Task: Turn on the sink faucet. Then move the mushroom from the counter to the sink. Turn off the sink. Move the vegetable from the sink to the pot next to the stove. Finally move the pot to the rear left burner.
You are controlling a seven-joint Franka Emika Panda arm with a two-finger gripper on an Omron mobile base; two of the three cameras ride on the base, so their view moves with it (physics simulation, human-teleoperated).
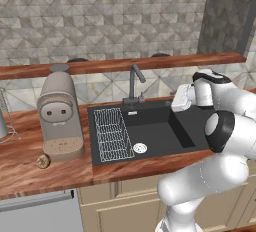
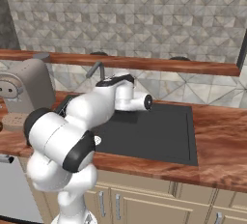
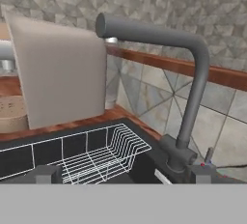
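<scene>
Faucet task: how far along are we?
Nothing looks done: no water runs from the faucet, and the mushroom sits on the counter. In hand: the open tool faces the faucet base. Left: faucet on, mushroom to sink, and the rest.

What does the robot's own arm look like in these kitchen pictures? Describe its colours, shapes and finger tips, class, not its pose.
The arm is made of thick, rounded, glossy white segments, joined by dark, near-black bands at the joints, like the ring at the elbow. A black strip caps the wrist, and a small dark disc sits on a white stub beside it. The gripper shows two small, blocky dark grey finger tips. No cables are visible.
</scene>
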